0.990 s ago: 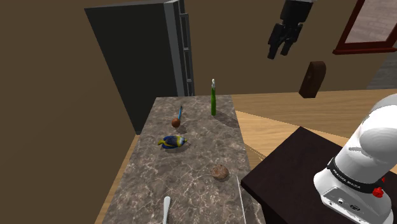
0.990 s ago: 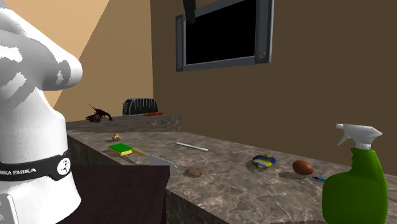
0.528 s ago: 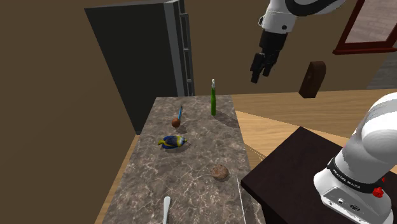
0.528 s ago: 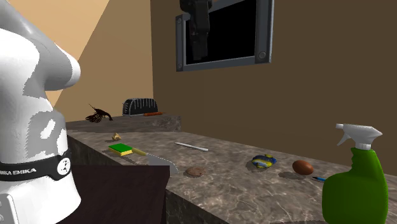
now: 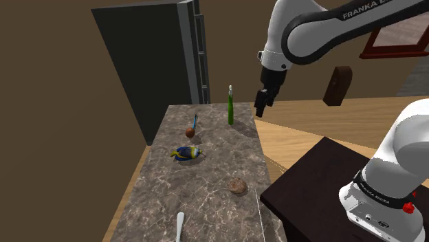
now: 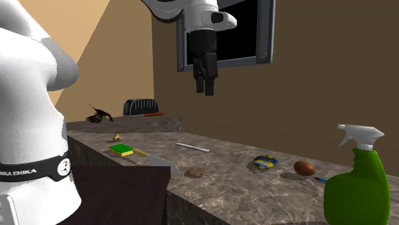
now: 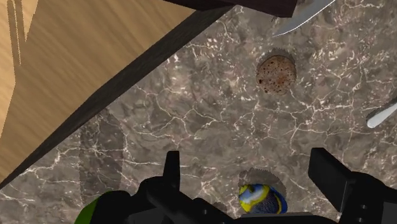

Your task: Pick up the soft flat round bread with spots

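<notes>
Spotted brown flat bread (image 5: 237, 185), lying on the marbled desk (image 5: 206, 206) near its stand-side edge; hand (image 5: 262, 108) high over the desk, well apart, fingers spread wide and empty in the wrist view; second exterior view adds a green sponge (image 6: 120, 149).

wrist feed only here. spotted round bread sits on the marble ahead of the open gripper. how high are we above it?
Observer: High. In the shoulder view the gripper hangs in the air well above the level of the counter, far from the bread.
Operator: anything near the bread outside my frame?
Observer: A green and yellow sponge lies flat on the counter, past the knife, apart from the bread.
</notes>
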